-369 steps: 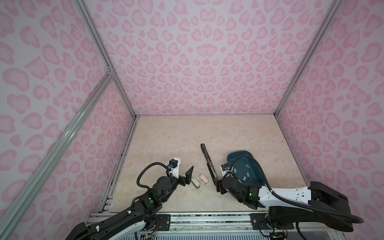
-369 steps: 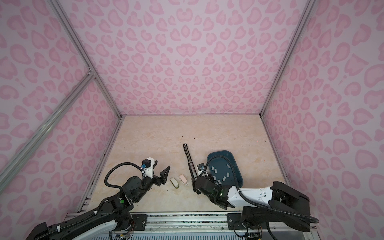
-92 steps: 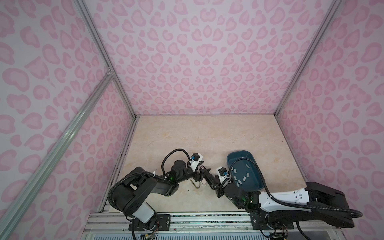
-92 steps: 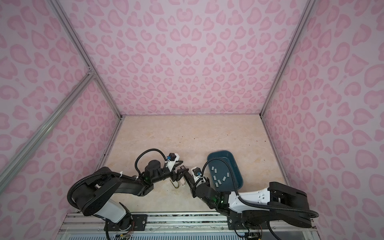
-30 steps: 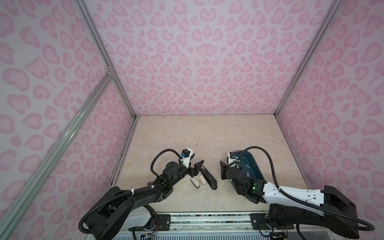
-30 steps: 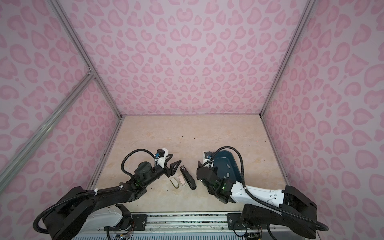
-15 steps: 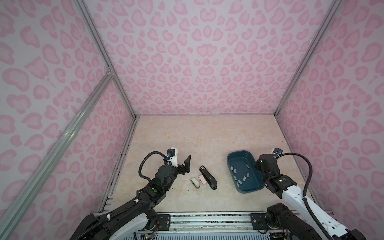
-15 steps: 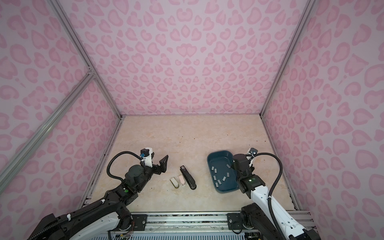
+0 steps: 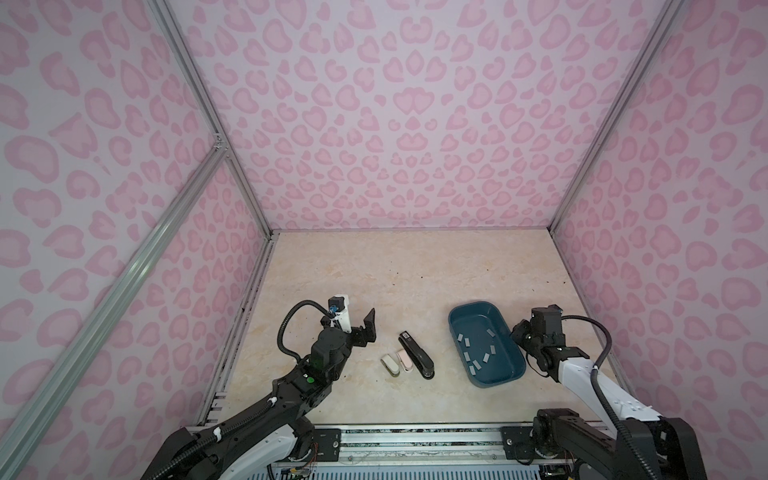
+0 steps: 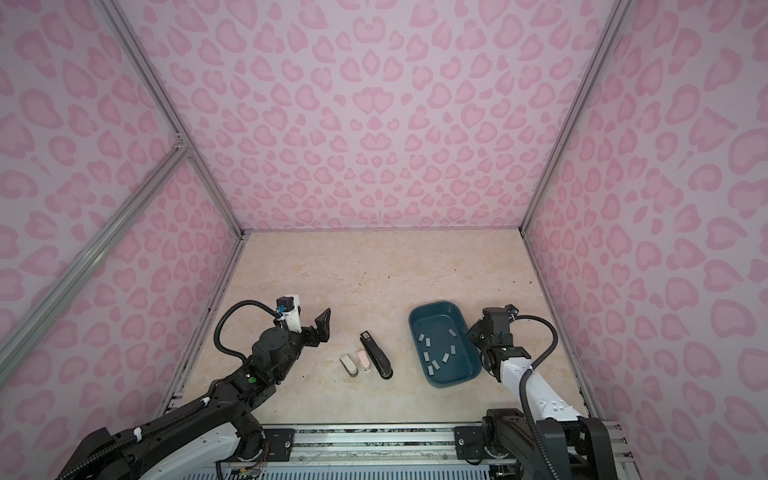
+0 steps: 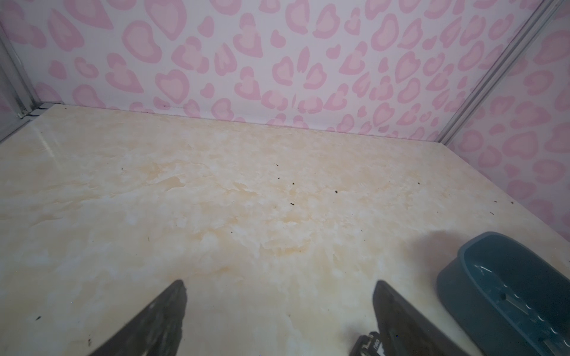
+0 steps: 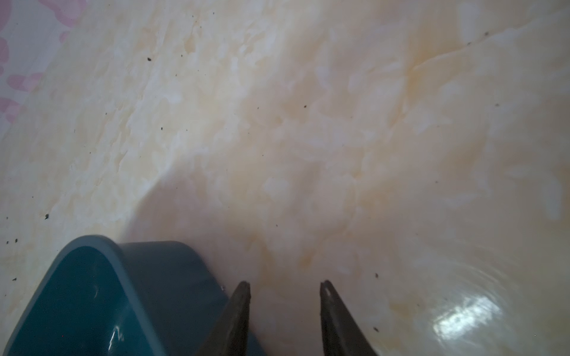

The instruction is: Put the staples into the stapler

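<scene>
We see grey metallic staple strips (image 9: 466,341) scattered inside dark teal oblong plastic tray (image 9: 478,322). Long black stapler (image 9: 417,355) lies on beige marbled surface (image 9: 395,274), apart, at tray's 9 o'clock. Small cream stapler (image 9: 390,365) and small pink stapler (image 9: 404,360) sit just beside it, at its 9 o'clock. We note left end effector (image 11: 280,283) has fingers wide apart, empty. Right end effector (image 12: 284,283) has fingers partly apart, empty, beside tray's 3 o'clock rim.
</scene>
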### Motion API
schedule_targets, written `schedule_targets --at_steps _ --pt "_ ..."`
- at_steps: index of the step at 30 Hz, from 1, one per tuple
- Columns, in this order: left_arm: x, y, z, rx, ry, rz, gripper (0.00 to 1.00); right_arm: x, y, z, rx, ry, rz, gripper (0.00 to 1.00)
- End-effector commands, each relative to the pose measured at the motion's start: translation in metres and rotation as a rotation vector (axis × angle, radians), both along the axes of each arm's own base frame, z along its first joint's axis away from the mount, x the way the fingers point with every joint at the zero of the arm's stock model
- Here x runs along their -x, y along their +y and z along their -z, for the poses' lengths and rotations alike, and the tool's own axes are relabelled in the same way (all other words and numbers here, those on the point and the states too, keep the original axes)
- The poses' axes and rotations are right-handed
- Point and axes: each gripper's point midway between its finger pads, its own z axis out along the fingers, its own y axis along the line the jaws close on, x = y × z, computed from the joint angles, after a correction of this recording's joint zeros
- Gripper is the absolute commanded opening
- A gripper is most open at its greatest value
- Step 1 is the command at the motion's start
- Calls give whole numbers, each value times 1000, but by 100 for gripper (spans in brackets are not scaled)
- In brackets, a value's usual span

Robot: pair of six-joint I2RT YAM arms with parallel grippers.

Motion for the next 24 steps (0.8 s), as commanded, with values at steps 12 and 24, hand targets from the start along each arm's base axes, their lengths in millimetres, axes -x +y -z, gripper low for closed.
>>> schedule_targets --at_steps 12,24 --pt "11 24 -27 72 -77 -66 100 -18 28 -39 -49 -106 -47 41" --pt "21 20 -75 65 -138 4 97 -9 -11 -168 114 -492 69 63"
